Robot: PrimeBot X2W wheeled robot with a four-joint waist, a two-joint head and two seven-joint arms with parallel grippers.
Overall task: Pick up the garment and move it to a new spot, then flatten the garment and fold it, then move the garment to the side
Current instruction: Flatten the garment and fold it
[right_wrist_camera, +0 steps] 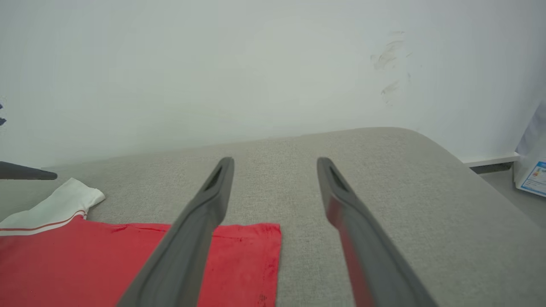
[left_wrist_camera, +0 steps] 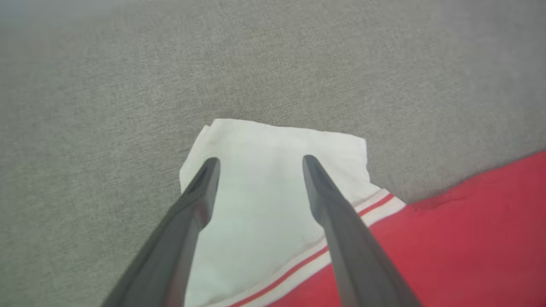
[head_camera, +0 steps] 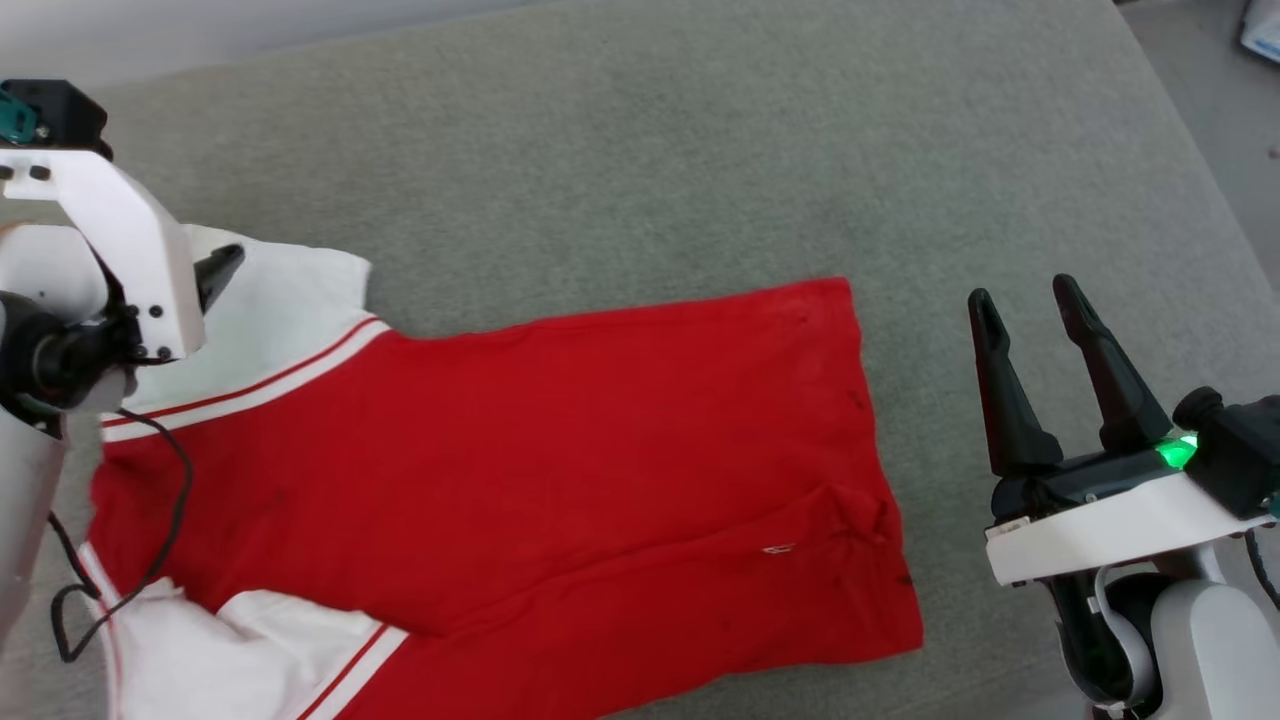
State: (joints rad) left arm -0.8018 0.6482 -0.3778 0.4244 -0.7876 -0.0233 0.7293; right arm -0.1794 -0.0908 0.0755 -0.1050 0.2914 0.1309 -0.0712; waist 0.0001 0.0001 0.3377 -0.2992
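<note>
The garment lies spread on the grey cushion, its red body across the middle and its white sleeves at the left. The left gripper is over the far sleeve, fingers parted, gripping nothing. The right gripper is right of the garment and clear of it, fingers spread and empty.

Bright diffuse light, faint shadows, hazy wrist views, left tool softly blurred

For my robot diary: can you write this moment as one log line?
garment spread out | left gripper open at white sleeve | right gripper open, beside garment
</note>
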